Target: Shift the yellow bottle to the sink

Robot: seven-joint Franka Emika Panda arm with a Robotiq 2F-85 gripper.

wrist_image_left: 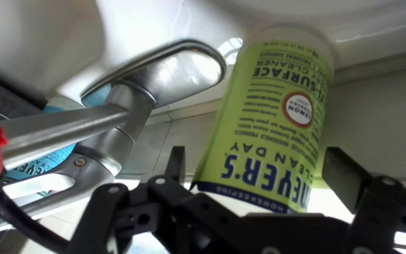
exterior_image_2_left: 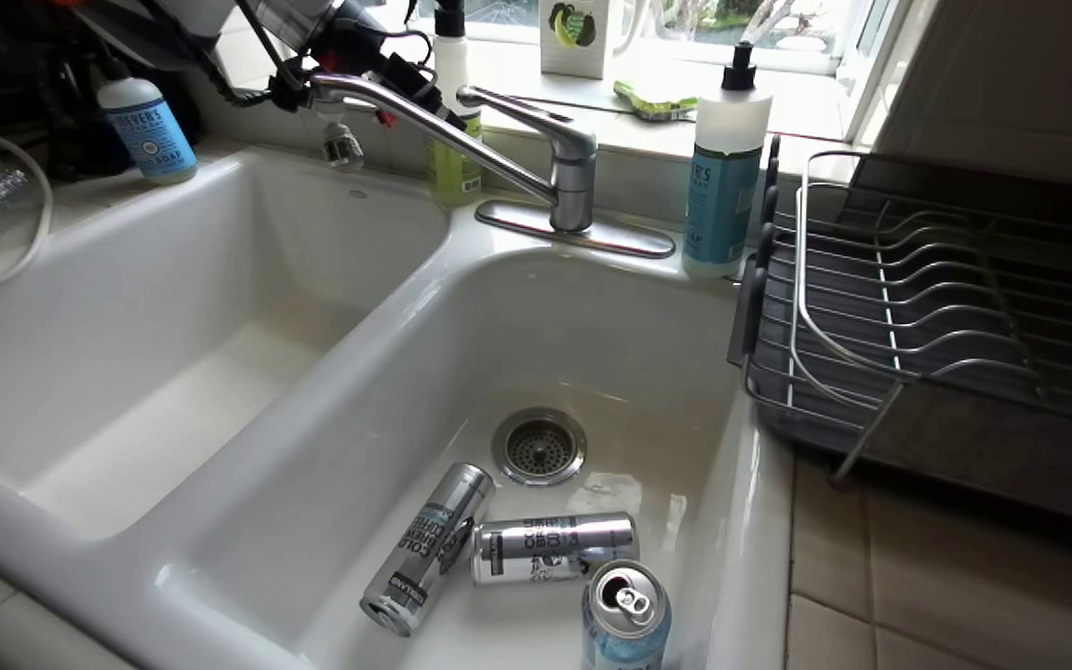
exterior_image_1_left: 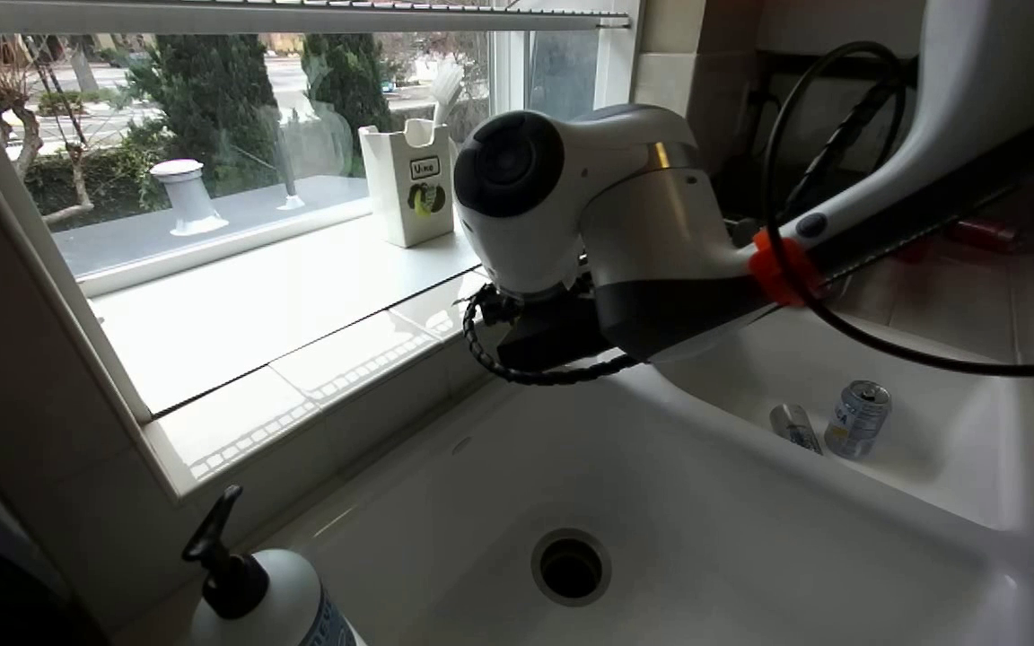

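The yellow bottle (exterior_image_2_left: 454, 177) stands upright behind the tap (exterior_image_2_left: 575, 177), at the back edge of the white sink (exterior_image_2_left: 313, 391), below the windowsill. In the wrist view the bottle (wrist_image_left: 270, 116) appears upside down, its label facing the camera. My gripper (wrist_image_left: 259, 171) is open, with one finger on each side of the bottle's upper part and a gap on both sides. In an exterior view the gripper (exterior_image_2_left: 420, 88) is beside the bottle, partly behind the tap's spout. In an exterior view the arm hides the bottle above the sink (exterior_image_1_left: 750, 449).
The tap's spout (wrist_image_left: 65, 130) and handle are close beside the gripper. A blue-label bottle (exterior_image_2_left: 727, 195) and dish rack (exterior_image_2_left: 908, 316) stand right of the tap. Several cans (exterior_image_2_left: 555, 549) lie in one basin. A white pump bottle (exterior_image_1_left: 270, 597) and sill holder (exterior_image_1_left: 409, 188) are also present.
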